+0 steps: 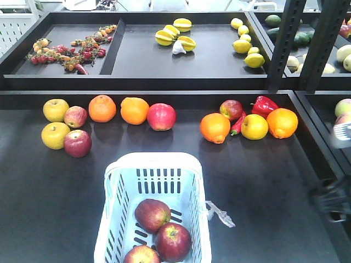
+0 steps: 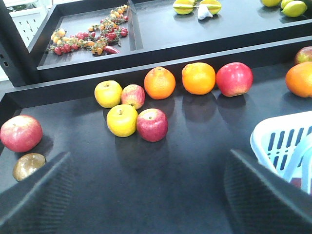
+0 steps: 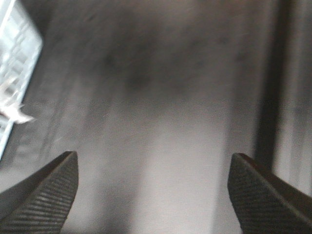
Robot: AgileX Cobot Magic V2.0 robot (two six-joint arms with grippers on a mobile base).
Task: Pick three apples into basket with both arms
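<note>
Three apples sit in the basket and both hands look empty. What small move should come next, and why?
Probably just pull both arms back to rest. The basket already holds three apples, the left hand is open over bare table, and the right hand is open and empty beside the basket, so nothing seems left to pick.

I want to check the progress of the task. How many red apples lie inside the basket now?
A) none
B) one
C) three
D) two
C: the front view shows three apples lying together on the slotted bottom of the basket.
</note>
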